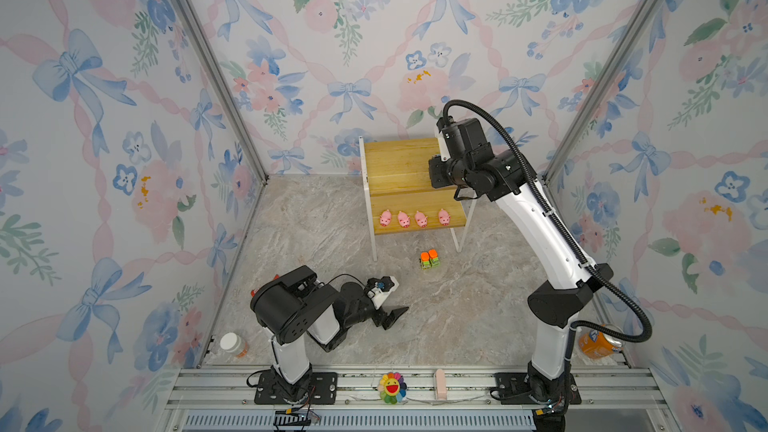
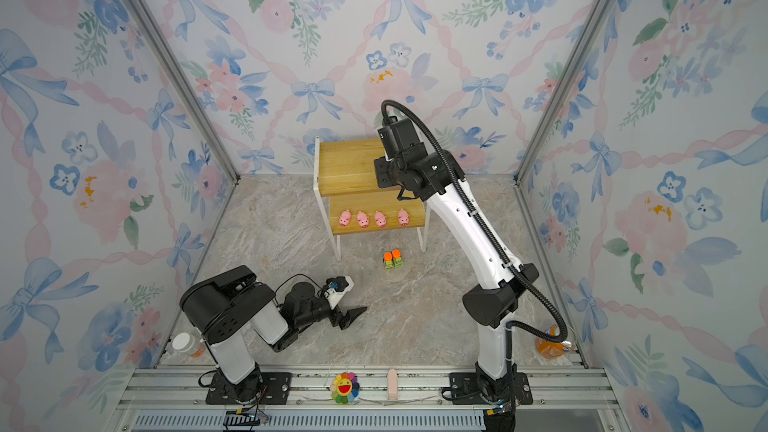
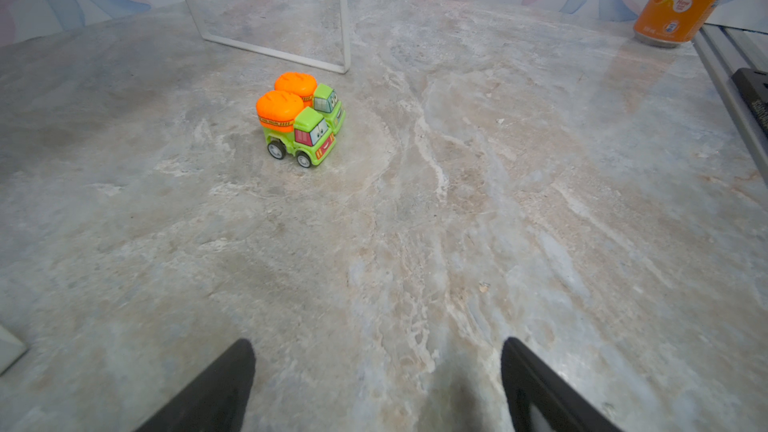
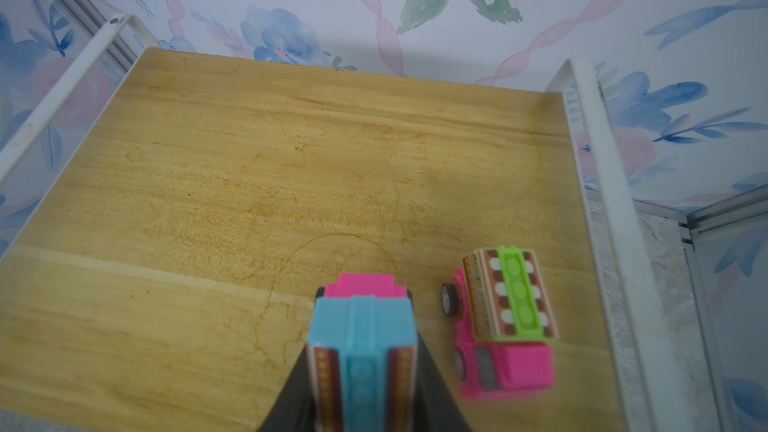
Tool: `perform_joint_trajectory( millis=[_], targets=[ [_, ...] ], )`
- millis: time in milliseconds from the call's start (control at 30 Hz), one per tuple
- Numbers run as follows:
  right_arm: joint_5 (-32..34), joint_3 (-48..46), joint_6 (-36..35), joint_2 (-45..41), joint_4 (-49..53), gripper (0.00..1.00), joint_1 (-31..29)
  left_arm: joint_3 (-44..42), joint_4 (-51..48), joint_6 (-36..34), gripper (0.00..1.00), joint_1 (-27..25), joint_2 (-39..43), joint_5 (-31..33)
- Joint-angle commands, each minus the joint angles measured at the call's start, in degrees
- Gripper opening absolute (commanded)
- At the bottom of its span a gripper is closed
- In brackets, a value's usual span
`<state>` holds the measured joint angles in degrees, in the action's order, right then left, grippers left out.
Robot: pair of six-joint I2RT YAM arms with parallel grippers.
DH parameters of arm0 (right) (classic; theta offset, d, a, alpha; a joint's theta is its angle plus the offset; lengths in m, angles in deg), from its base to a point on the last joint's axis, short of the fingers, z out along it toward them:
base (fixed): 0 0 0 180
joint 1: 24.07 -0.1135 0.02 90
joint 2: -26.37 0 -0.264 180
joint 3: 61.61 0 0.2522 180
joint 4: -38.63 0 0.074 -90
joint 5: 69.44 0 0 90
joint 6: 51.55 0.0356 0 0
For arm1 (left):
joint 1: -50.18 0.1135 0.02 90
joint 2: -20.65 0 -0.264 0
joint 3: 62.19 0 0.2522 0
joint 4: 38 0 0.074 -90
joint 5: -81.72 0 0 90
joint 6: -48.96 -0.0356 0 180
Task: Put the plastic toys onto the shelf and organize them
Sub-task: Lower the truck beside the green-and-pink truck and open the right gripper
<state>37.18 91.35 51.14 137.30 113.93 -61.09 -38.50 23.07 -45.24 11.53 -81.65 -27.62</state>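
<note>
- The right gripper (image 4: 361, 371) is clamped on a small pink plastic truck with a blue striped top (image 4: 361, 326). It holds it over the upper yellowish wooden board of the white-framed two-tier shelf (image 4: 249, 160), close to the board's front edge.
- Wheels down on the wood or a touch above it? The right wrist view cannot tell us.
- Just beside it sits a second pink plastic truck with a green striped top (image 4: 511, 317), on the same board near the white side rail.
- On the lower board, four pink plastic pigs (image 1: 403, 219) stand in a neat row, seen in both top views.
- Two green plastic trucks with orange tops (image 3: 299, 122) stand side by side, touching, on the marble-patterned table (image 3: 457, 222) in front of the shelf.
- The left gripper (image 3: 378, 384) hangs low over the table, fingers spread wide and empty, well apart from the green pair.
- Here is the danger: these toys roll. Let go with the wheels off the wood or the truck tilted, and it could run off that near front edge.
- Second worry: the gap to the neighbour is slim, so opening fingers or a sideways drift could knock the green-striped truck askew or into the rail.
</note>
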Motion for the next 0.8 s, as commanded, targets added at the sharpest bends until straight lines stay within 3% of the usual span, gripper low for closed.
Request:
perform_joint_trajectory(
  millis=[0, 533, 767],
  targets=[
    [1.13, 1.87, 0.8, 1.24, 1.44, 0.29, 0.73, 0.47, -0.82, -0.05, 0.93, 0.22, -0.09, -0.53],
    [0.78, 1.74, 0.33, 2.36, 0.95, 0.31, 1.62, 0.46, -0.82, -0.19, 0.92, 0.22, -0.62, -0.18],
    [0.48, 1.61, 0.25, 2.44, 0.68, 0.37, 1.72, 0.52, -0.82, -0.35, 0.92, 0.22, -0.8, -0.09]
  ],
)
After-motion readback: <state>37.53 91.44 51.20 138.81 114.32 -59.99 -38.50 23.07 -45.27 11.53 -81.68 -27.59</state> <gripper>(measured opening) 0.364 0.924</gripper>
